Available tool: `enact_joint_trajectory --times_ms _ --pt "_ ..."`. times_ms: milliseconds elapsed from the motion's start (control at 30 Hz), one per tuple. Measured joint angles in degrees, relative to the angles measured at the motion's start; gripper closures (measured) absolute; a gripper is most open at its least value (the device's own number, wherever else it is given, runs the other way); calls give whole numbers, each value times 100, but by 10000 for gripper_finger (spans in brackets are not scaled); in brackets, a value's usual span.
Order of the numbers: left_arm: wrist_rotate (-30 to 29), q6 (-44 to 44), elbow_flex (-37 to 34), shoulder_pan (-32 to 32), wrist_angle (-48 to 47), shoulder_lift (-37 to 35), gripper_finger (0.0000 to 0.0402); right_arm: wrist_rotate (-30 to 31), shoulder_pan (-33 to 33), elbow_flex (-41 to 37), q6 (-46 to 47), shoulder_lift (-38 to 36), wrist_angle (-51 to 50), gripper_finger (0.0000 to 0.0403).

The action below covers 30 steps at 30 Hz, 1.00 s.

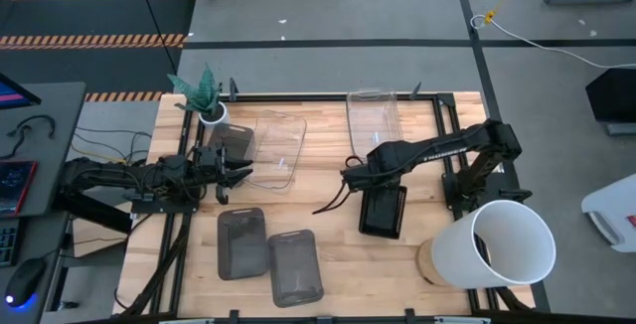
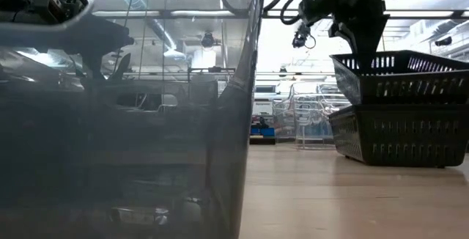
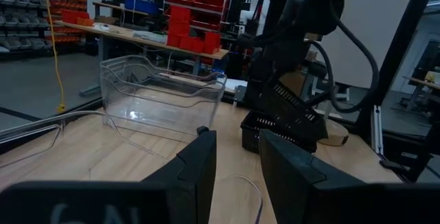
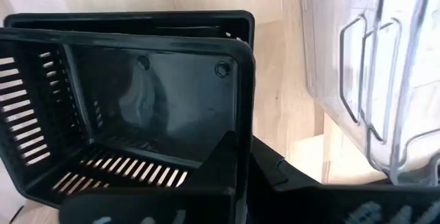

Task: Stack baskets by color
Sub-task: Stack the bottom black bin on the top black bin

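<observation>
- My right gripper [image 1: 360,177] is near the middle of the worktop. Its fingers are clamped on the rim of a black basket [image 4: 137,100], one finger inside the wall and one outside.
- In the low view this upper basket [image 2: 399,78] hangs a little tilted over a second black basket [image 2: 399,136], which stands flat on the wood. The upper one sits partly inside the lower one.
- From above, the black pair [image 1: 383,210] is right of the centre, next to the big white bucket [image 1: 502,244] at the front right corner.
- My left gripper [image 1: 238,173] is on the left side of the worktop. Its two fingers [image 3: 199,169] stand apart, and the rim of the left clear basket shows between them; they hold nothing, but I cannot tell if they touch it.
- One clear basket [image 1: 273,150] lies just in front of my left gripper, towards the back edge. A second clear basket [image 1: 375,117] lies at the back edge, behind my right arm.
- Two grey baskets lie side by side at the front edge: one [image 1: 241,242] more to the left, the other [image 1: 295,265] just beside it, nearer to the front.
- A third grey basket [image 1: 232,143] stands near the back left corner, beside the small white pot with a green plant [image 1: 204,95].
</observation>
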Motion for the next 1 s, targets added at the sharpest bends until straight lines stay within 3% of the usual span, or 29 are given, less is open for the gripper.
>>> enact_joint_trajectory --times_ms 500,1000 --pt "-2 -1 1 0 0 0 283 -297 7 -442 65 0 1082 393" --pt "-2 1 1 1 0 0 283 -625 361 -889 1179 4 1985 392"
